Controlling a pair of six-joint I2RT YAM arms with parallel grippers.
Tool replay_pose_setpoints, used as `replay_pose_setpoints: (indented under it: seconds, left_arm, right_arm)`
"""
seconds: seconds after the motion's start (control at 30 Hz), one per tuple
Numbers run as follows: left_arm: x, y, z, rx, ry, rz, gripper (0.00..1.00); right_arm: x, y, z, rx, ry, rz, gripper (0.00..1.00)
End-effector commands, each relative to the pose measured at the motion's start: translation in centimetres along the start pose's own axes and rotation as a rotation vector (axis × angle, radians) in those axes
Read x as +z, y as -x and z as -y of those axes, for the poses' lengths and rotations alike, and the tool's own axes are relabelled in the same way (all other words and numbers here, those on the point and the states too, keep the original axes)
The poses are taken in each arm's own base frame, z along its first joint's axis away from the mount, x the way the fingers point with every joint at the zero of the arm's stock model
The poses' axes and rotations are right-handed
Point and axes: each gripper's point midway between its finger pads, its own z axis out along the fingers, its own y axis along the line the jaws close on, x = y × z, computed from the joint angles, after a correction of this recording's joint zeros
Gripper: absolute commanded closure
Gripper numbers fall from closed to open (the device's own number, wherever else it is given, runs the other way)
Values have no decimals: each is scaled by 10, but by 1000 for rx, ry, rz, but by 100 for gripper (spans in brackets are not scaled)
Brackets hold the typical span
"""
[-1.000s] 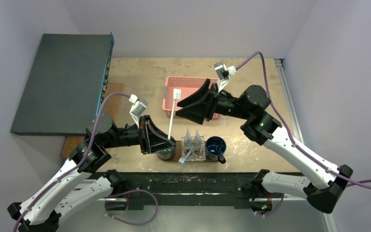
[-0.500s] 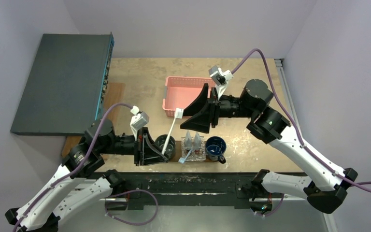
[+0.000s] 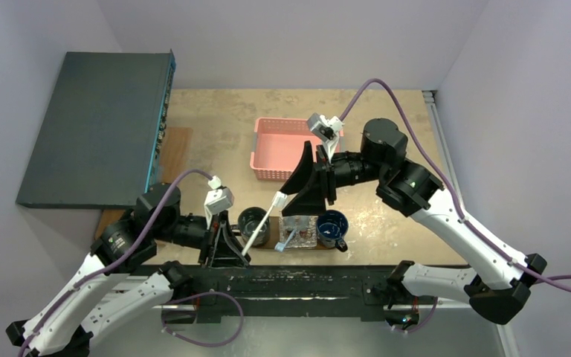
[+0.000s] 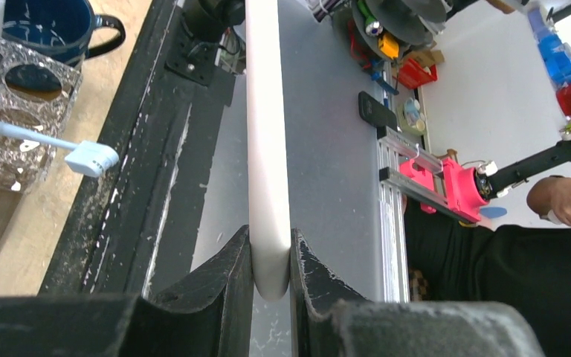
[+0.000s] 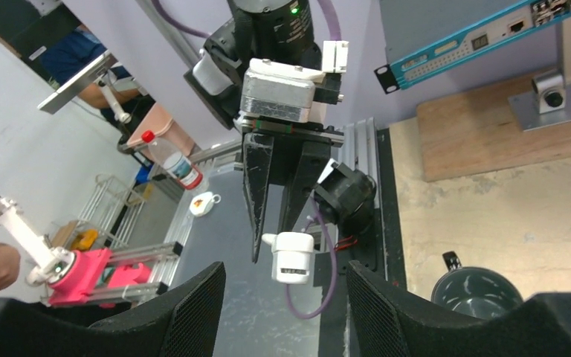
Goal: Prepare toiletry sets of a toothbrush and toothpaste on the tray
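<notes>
My left gripper (image 4: 271,249) is shut on the butt of a white toothbrush (image 4: 268,141) at the table's near edge. In the top view the toothbrush (image 3: 262,225) slants up and right from the left gripper (image 3: 232,253) to its head (image 3: 279,198). My right gripper (image 3: 297,195) hangs open just right of that head. In the right wrist view the head (image 5: 294,257) floats between the wide jaws of the right gripper (image 5: 286,297), touching neither. A pale blue toothbrush (image 4: 37,141) lies in a glass holder (image 3: 297,232). The tray (image 3: 273,245) shows only as a brown strip. Toothpaste is partly hidden behind the right gripper.
A pink lattice basket (image 3: 281,145) stands at the back. A dark mug (image 3: 253,222) and a blue mug (image 3: 332,225) flank the glass holder. A grey network switch (image 3: 93,126) fills the left side above a wooden board (image 3: 172,152). The black rail (image 3: 290,279) borders the near edge.
The left gripper has drawn back to the near edge, tilting the white toothbrush lower. The right gripper has swung down and left to the brush head, its jaws spreading wider.
</notes>
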Motion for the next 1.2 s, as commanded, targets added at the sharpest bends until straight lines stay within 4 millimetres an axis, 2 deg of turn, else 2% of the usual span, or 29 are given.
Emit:
replay_pose_setpoints:
  seconds: [0.0, 0.17, 0.5, 0.83, 1.17]
  left_arm:
    - [-4, -3, 8, 30, -25, -36, 100]
    - [-4, -9, 3, 9, -12, -67, 100]
    - [-2, -11, 0, 1, -5, -87, 100]
    - [-5, -13, -1, 7, 11, -93, 100]
    - [-5, -12, -3, 13, 25, -96, 100]
  right_arm:
    - [-5, 1, -14, -30, 50, -22, 37]
    - [-2, -5, -13, 2, 74, -38, 41]
    - [5, -21, 3, 53, 65, -85, 45]
    - [8, -30, 7, 77, 80, -123, 60]
    - [8, -42, 12, 103, 64, -162, 59]
